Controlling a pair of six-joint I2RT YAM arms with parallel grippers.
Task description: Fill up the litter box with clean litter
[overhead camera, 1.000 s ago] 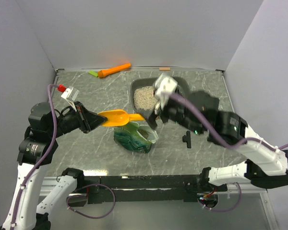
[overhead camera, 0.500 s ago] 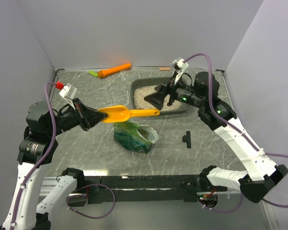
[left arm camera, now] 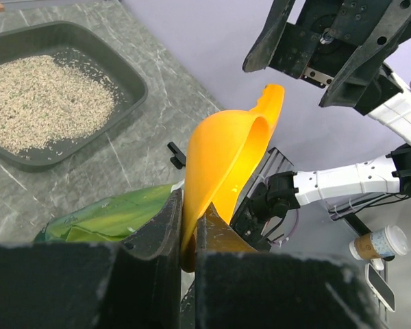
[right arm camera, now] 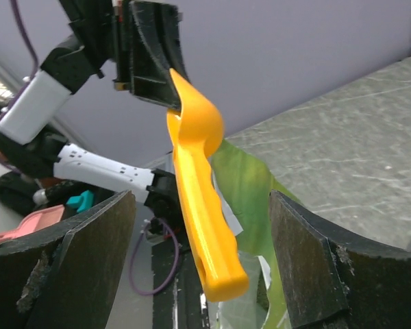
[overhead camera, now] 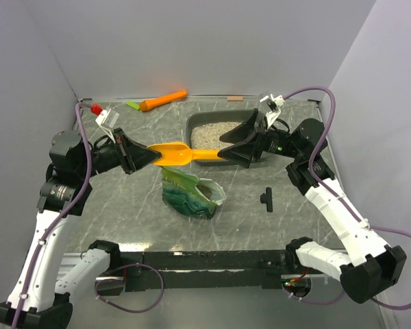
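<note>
Litter (overhead camera: pixel 209 135), pale beige grains, lies across most of the dark grey box (overhead camera: pixel 222 116) at the back. Left gripper (overhead camera: pixel 149 156) is clamped on the bowl of the orange scoop (overhead camera: pixel 181 153); right gripper (overhead camera: pixel 225 152) jaws stand apart around its handle, having turned almost in place over the last second

Left hand (overhead camera: pixel 151 155) pinched tight, right hand (overhead camera: pixel 227 149) apparently wide apart
</note>
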